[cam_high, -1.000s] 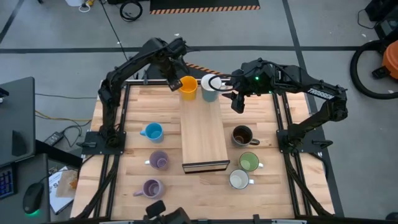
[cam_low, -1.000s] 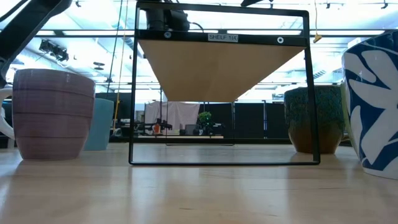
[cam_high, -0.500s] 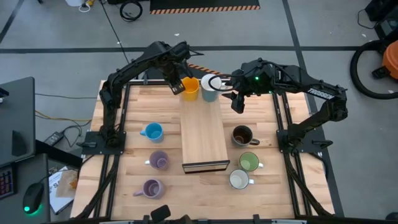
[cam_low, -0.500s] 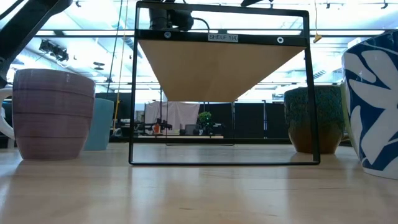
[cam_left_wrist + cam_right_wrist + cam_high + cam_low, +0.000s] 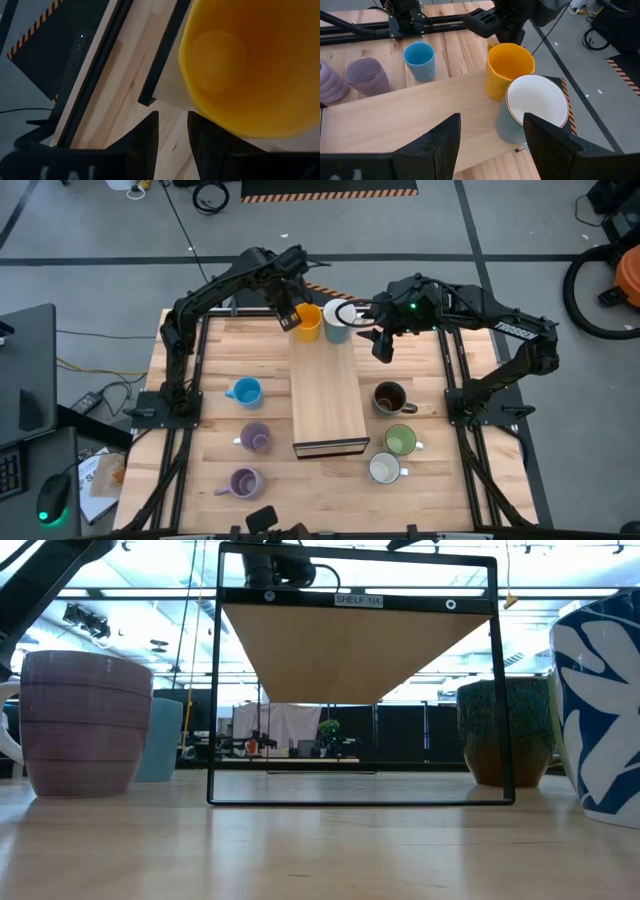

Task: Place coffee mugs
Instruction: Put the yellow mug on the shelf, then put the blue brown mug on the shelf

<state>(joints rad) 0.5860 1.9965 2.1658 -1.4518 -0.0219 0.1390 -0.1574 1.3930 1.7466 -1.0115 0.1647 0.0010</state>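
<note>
The orange mug (image 5: 306,321) and a white-lined grey mug (image 5: 338,320) stand upright side by side on the far end of the raised wooden board (image 5: 328,395). My left gripper (image 5: 290,315) is at the orange mug's left-far side. In its wrist view the fingers (image 5: 172,137) are open by a narrow gap with only wood between them, and the orange mug (image 5: 250,65) lies beside one finger. My right gripper (image 5: 383,340) hovers open to the right of the grey mug (image 5: 535,107), apart from it. My left gripper has one finger (image 5: 207,137) next to the orange mug's rim (image 5: 225,125). I cannot tell whether it touches. Nothing sits between the fingers.
On the table left of the board stand a light blue mug (image 5: 245,392) and two lavender mugs (image 5: 255,438) (image 5: 244,482). To its right stand a dark brown mug (image 5: 389,397), a light green mug (image 5: 400,441) and a white mug (image 5: 384,469). The board rests on a black frame (image 5: 213,690).
My left gripper has moved toward the table's right, closer to the orange mug. My right arm has kept still.
</note>
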